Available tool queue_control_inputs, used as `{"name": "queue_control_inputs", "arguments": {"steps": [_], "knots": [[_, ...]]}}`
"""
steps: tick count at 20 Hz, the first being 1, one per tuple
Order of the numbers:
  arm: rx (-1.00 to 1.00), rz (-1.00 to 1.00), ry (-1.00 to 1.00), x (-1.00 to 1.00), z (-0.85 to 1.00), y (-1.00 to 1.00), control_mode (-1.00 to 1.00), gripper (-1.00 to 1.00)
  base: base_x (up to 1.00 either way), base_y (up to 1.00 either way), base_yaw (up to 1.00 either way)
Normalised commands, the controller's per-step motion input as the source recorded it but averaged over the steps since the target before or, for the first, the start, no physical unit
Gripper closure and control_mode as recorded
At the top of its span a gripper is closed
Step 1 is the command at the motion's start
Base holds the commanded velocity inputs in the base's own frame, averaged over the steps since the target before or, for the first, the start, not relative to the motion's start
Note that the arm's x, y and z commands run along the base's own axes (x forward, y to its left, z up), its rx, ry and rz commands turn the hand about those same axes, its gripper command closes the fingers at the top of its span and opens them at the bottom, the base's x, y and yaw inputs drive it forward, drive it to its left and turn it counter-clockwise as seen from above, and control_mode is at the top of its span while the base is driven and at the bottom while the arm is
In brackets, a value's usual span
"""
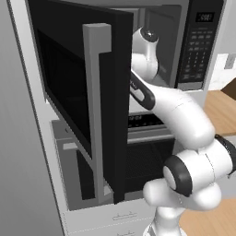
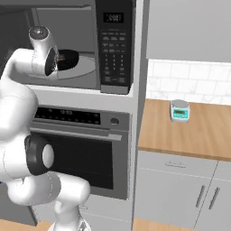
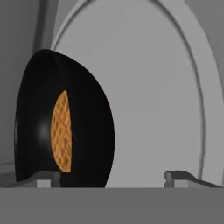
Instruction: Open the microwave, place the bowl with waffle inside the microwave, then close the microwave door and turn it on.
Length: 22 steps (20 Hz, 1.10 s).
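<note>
The bowl (image 3: 65,127) with the waffle (image 3: 61,131) sits upright on the microwave (image 2: 113,45) turntable (image 3: 157,87), the released pincer (image 3: 113,177) just beside it.

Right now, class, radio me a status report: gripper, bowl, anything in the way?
Gripper open, inside microwave. Bowl with waffle on turntable. Microwave door open; arm in doorway.

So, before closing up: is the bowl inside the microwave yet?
Inside. The bowl sits on the turntable within the microwave.
</note>
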Motion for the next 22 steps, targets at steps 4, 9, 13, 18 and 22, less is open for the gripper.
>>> {"name": "queue_control_inputs", "arguments": {"steps": [4, 9, 13, 18, 22], "knots": [[0.08, 0.00, -0.38, -0.99, 0.06, 0.00, -1.00, -1.00, 0.00, 0.00, 0.00], [0.01, 0.01, -0.20, -1.00, 0.26, -0.01, -1.00, -1.00, 0.00, 0.00, 0.00], [0.00, 0.02, -0.04, -1.00, 0.37, -0.17, -1.00, -1.00, 0.00, 0.00, 0.00], [0.00, 0.01, 0.00, -1.00, 0.24, -0.14, -1.00, 1.00, 0.00, 0.00, 0.00], [0.00, 0.00, 0.00, -1.00, 0.11, -0.09, -1.00, 1.00, 0.00, 0.00, 0.00]]}}
